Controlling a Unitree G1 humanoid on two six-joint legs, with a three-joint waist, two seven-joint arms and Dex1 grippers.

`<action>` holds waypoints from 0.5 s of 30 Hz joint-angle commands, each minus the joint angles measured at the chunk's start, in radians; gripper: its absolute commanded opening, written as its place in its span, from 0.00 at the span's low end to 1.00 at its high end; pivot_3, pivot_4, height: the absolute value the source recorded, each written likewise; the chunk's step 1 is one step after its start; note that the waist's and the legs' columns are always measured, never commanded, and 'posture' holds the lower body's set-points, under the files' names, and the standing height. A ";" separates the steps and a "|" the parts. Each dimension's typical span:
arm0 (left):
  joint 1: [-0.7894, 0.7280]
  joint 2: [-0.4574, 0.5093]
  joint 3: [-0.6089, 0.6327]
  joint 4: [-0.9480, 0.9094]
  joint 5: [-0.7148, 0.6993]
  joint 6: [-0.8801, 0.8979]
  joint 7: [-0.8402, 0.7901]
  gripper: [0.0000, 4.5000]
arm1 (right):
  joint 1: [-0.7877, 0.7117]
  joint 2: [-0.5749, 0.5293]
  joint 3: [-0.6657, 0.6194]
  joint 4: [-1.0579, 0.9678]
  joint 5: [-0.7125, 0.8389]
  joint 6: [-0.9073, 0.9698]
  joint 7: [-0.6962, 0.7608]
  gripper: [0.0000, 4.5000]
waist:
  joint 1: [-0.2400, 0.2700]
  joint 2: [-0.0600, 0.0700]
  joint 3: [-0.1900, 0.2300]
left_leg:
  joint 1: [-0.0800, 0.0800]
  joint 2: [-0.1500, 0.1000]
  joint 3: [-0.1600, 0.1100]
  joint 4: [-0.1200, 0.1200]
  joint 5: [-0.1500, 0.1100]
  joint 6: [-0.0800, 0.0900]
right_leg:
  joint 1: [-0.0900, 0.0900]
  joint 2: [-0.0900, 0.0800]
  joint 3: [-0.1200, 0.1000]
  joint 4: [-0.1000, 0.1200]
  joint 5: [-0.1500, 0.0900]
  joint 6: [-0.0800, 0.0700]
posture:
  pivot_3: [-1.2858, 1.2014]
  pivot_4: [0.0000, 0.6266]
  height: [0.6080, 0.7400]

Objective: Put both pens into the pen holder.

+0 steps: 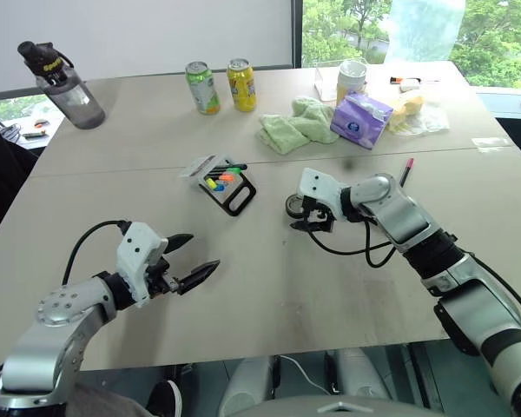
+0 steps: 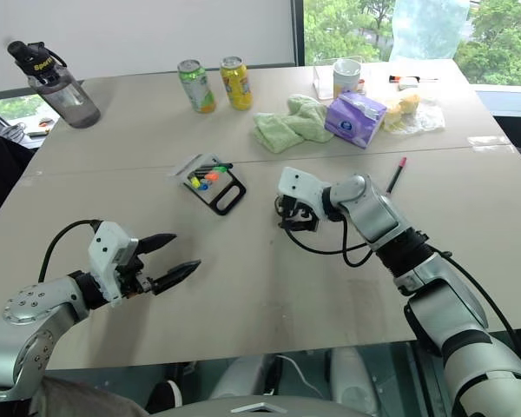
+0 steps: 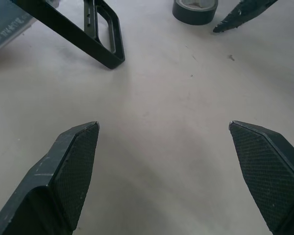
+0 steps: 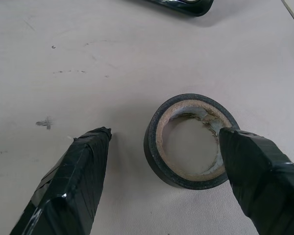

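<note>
Pen holder [image 1: 227, 183] lies tipped on its side at centre frame on the surface [image 1: 269, 287], holding short yellow, orange and green markers [image 1: 219, 179]. Dark pen with red-pink cap [image 1: 406, 171] lies loose on the surface at right of centre, well apart from the holder. Right pincer [image 4: 161, 161] spread, one finger over the rim of a black tape ring [image 4: 190, 141], pinching nothing. Left pincer [image 1: 191, 259] spread and empty, lower left. Two drink cans [image 1: 219, 85] stand upright at top centre.
</note>
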 commanded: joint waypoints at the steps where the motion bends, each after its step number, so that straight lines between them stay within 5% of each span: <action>1: -0.004 -0.009 0.008 -0.029 0.008 -0.024 0.009 1.00 | 0.002 0.005 0.010 0.013 -0.010 0.014 0.028 0.66 | 0.000 0.000 0.000 | 0.000 0.000 0.000 0.000 0.000 0.000 | 0.000 0.000 0.000 0.000 0.000 0.000 | 0.52 0.24 1.00; 7: -0.019 -0.014 0.002 -0.030 0.009 -0.020 0.012 1.00 | 0.011 -0.012 0.024 -0.029 -0.024 0.042 0.063 0.01 | 0.000 0.000 0.000 | 0.000 0.000 0.001 0.000 0.000 0.000 | 0.000 0.000 0.001 0.001 0.000 0.000 | 0.52 0.24 1.00; 15: -0.051 -0.011 -0.015 -0.016 0.012 -0.014 0.008 1.00 | -0.001 0.039 -0.089 -0.043 0.019 -0.047 -0.023 0.00 | 0.001 0.000 0.000 | 0.000 0.000 0.001 0.000 0.000 0.000 | 0.000 0.000 0.001 0.001 0.000 0.000 | 0.52 0.24 1.00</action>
